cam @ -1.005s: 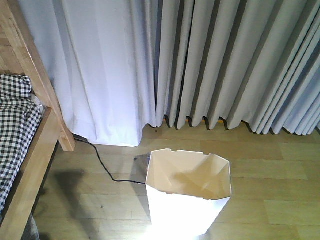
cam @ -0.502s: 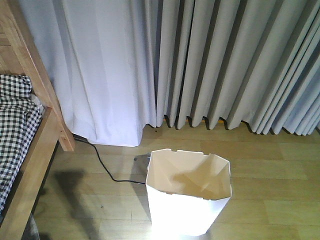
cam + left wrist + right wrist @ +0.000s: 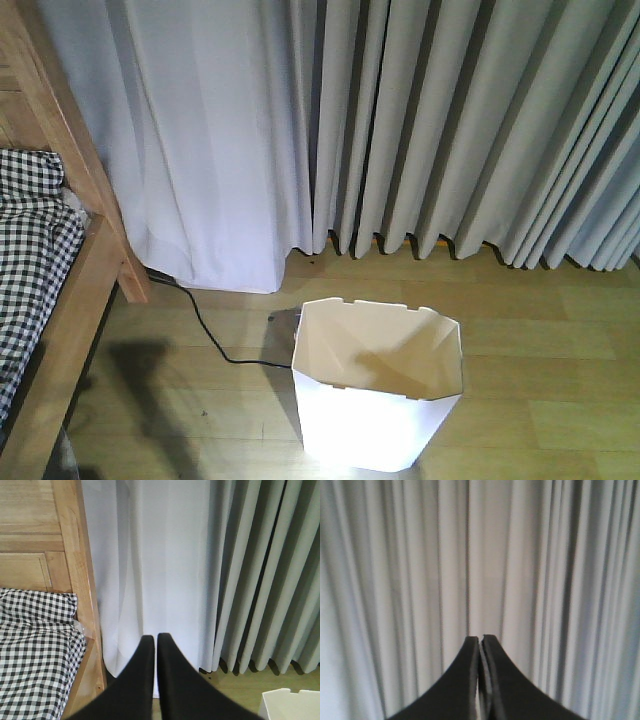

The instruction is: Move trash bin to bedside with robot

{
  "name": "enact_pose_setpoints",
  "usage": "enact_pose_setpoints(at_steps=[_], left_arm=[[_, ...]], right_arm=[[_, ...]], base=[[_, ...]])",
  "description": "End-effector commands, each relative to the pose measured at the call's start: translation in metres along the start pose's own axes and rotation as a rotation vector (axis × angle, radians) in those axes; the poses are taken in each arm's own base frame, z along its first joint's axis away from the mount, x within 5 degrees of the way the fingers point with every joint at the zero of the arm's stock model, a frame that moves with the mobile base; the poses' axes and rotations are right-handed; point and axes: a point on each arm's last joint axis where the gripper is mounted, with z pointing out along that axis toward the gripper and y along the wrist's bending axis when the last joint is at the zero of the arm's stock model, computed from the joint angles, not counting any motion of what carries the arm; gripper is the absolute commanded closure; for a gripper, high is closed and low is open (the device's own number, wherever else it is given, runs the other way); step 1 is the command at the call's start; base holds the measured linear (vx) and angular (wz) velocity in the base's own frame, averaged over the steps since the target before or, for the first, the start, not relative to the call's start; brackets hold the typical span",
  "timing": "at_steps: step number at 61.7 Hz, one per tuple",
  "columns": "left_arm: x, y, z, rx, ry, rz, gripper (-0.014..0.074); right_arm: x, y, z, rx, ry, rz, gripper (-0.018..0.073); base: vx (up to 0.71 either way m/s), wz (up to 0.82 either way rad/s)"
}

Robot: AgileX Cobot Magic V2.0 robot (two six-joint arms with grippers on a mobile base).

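The trash bin (image 3: 378,395) is seen upright on the wooden floor, well right of the bed (image 3: 45,300), nothing visible inside. A floor cord (image 3: 215,340) lies between them and could be snagged. The left end effector (image 3: 155,645) and right end effector (image 3: 480,642) are closed, nothing held

Left gripper (image 3: 155,639): 2 matte black fingers, smooth, curved, tapering to blunt tips. Right gripper (image 3: 480,639): same black curved pair, thin ridged inner edges.
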Motion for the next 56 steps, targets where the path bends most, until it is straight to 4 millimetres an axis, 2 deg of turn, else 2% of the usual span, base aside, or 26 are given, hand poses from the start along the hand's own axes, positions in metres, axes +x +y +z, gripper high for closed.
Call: enact_pose_setpoints(at_steps=[1, 6, 12, 34, 56], left_arm=[[-0.001, 0.0, 0.0, 0.004, -0.065, -0.007, 0.0603], [-0.001, 0.0, 0.0, 0.004, -0.065, -0.007, 0.0603], [-0.001, 0.0, 0.0, 0.004, -0.065, -0.007, 0.0603], [-0.001, 0.0, 0.0, 0.004, -0.065, -0.007, 0.0603], [-0.001, 0.0, 0.0, 0.004, -0.065, -0.007, 0.0603]], right_arm=[[0.0, 0.004, -0.003, -0.045, -0.119, -0.014, 0.0569], [0.011, 0.004, -0.006, -0.054, -0.08, -0.001, 0.0569], [0.014, 0.003, -0.01, -0.047, -0.063, 0.009, 0.0569], [0.012, 0.009, -0.011, -0.15, -0.083, 0.025, 0.0569], [0.012, 0.009, -0.011, -0.149, -0.082, 0.027, 0.0569]], base=[[0.0, 0.0], [0.0, 0.0], [0.0, 0.0], [0.0, 0.0], [0.0, 0.0]])
